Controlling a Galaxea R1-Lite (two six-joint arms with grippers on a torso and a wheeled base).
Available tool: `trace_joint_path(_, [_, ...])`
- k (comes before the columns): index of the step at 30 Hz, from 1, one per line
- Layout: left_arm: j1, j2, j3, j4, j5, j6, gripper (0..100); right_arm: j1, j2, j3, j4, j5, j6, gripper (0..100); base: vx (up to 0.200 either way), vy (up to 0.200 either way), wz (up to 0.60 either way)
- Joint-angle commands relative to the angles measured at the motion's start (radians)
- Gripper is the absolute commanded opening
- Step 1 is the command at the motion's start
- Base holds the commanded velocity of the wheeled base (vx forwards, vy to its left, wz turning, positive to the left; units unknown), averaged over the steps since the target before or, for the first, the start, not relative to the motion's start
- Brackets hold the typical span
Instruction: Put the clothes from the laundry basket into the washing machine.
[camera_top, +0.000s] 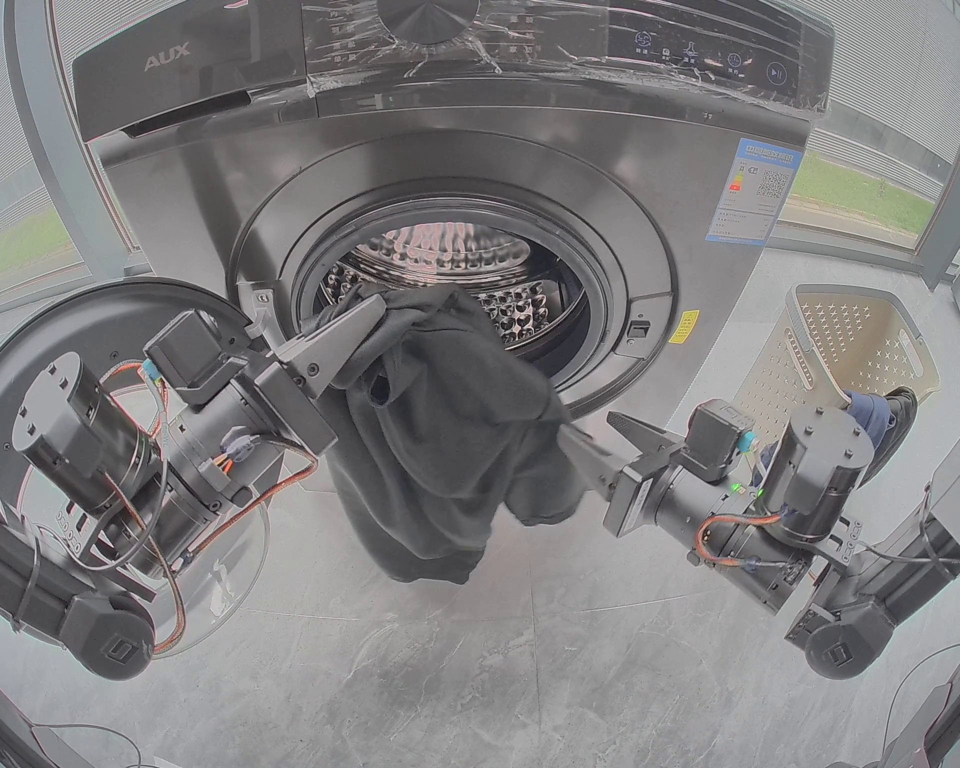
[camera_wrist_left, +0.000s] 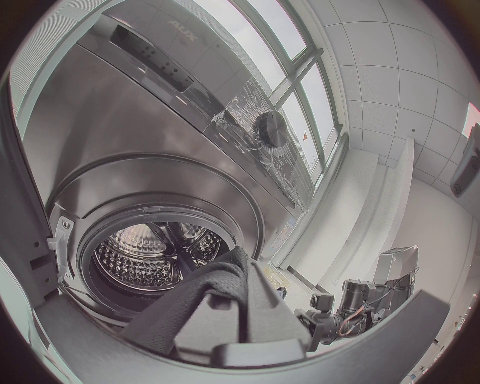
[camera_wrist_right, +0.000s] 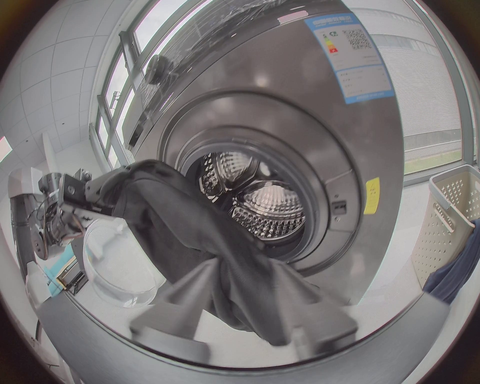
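The washing machine (camera_top: 450, 170) stands on a grey stone-tile floor (camera_top: 520, 650), its steel front facing out and its round mouth open onto the dimpled drum (camera_top: 470, 255). Its door (camera_top: 110, 330) is swung wide at the floor's left edge, with the clear glass bowl turned outward. Behind the machine run tall windows (camera_wrist_left: 295, 85) with grass outside, and pale square panels cover the ceiling.

A dark garment (camera_top: 440, 420) hangs in front of the mouth, between both arms. Its top edge overlaps the lower rim of the opening, and the rest droops toward the floor without touching it. The left fingers (camera_top: 330, 345) are clamped on its upper left corner. The right fingers (camera_top: 596, 461) are open around a bunched fold at its right side, lower down.

The laundry basket (camera_top: 850, 335), cream and perforated, sits at the floor's right edge near the machine's front corner, with blue clothes (camera_top: 872, 415) draped over its near rim.
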Motion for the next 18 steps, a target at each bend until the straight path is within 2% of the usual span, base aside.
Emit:
trace_joint_path(1, [0.000,-0.006,-0.007,0.000,-0.001,0.000,0,0.029,0.053,0.018,-0.004,0.003,0.002,100,0.000,0.000,0.00])
trace_joint_path(9, [0.000,-0.006,-0.010,-0.001,-0.001,0.001,0,0.063,0.099,0.021,-0.010,0.006,0.002,100,0.000,0.000,0.00])
trace_joint_path(18, [0.000,-0.018,-0.010,0.000,-0.006,0.001,0,0.066,0.163,-0.093,-0.015,0.011,0.000,100,0.000,0.000,0.00])
